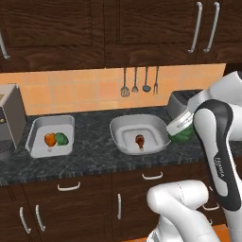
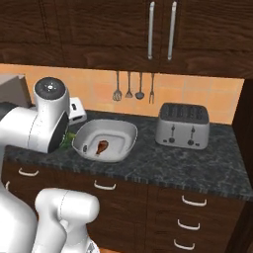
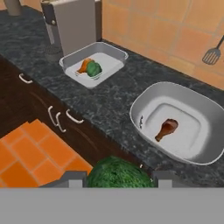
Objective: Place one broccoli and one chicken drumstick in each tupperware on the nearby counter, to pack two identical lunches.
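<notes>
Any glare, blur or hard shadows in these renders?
Left base view: flat even light, soft pixelation, no glare on the counter. Right base view: faint sheen on the toaster. Hand view: wide-angle tilt, broccoli at the fingers sits cropped.

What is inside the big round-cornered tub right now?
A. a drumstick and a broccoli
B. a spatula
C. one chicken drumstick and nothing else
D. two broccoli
C: the rounded tub holds a single chicken drumstick on its bare floor, while the second broccoli sits between the fingers of the gripper, not yet in the tub.
</notes>
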